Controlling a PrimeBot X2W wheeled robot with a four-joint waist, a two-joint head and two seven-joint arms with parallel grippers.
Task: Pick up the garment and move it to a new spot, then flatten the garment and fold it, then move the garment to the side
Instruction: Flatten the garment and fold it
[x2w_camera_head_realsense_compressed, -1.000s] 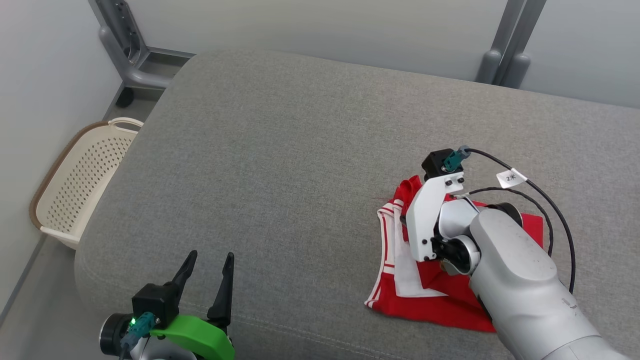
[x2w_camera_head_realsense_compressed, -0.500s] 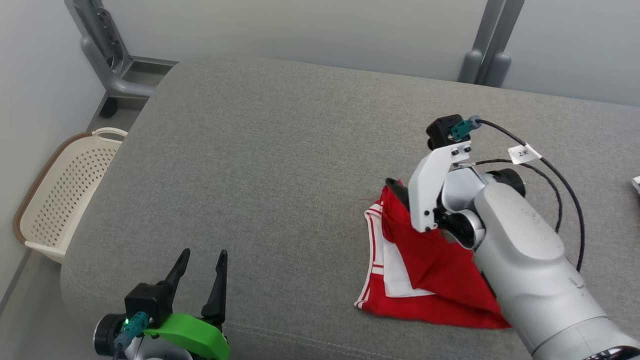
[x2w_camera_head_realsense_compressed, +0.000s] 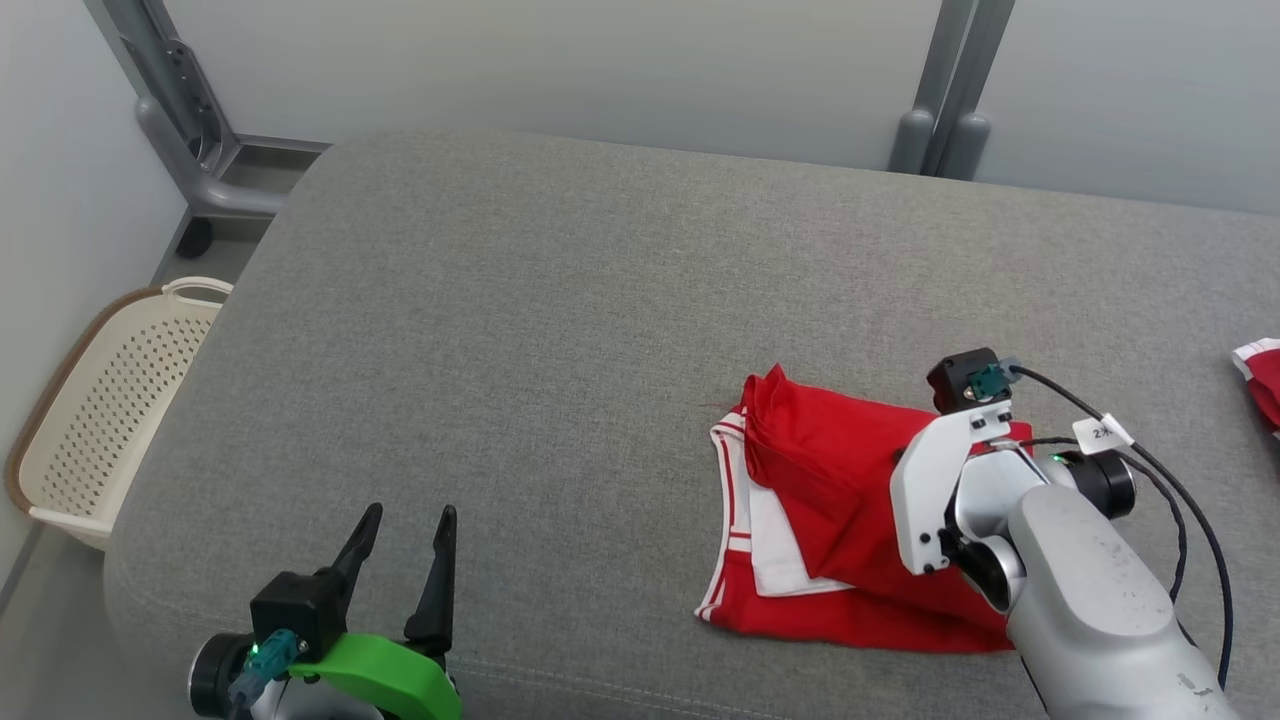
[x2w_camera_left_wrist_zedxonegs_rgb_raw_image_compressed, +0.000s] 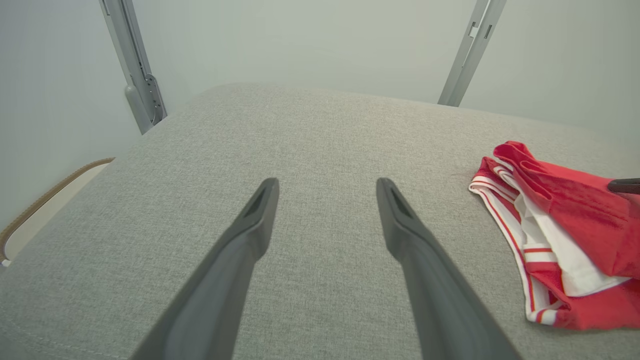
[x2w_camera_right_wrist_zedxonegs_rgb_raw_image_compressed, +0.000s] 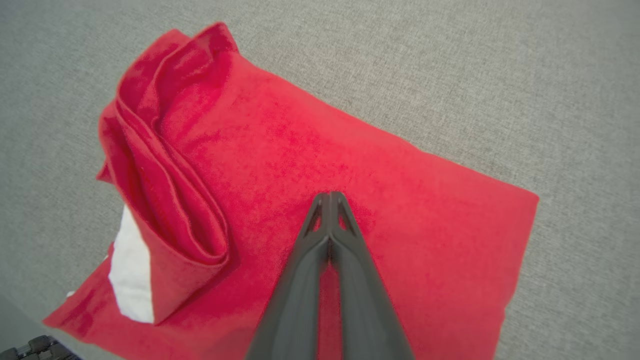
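- My right gripper, fingers pressed together on nothing, has come down over the garment.
- The garment's red flap now lies flatter, on the cushion, right side.
- My left gripper stays spread.

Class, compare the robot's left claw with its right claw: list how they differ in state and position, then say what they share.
1. The left claw stands open, fingers wide apart; the right claw is shut, fingertips together.
2. The left claw is over bare grey cushion; the right claw points down at the garment.
3. The left claw sits well to the side of the garment; the right claw is directly over it.
Shared: both have two long dark fingers, with no cloth between them.
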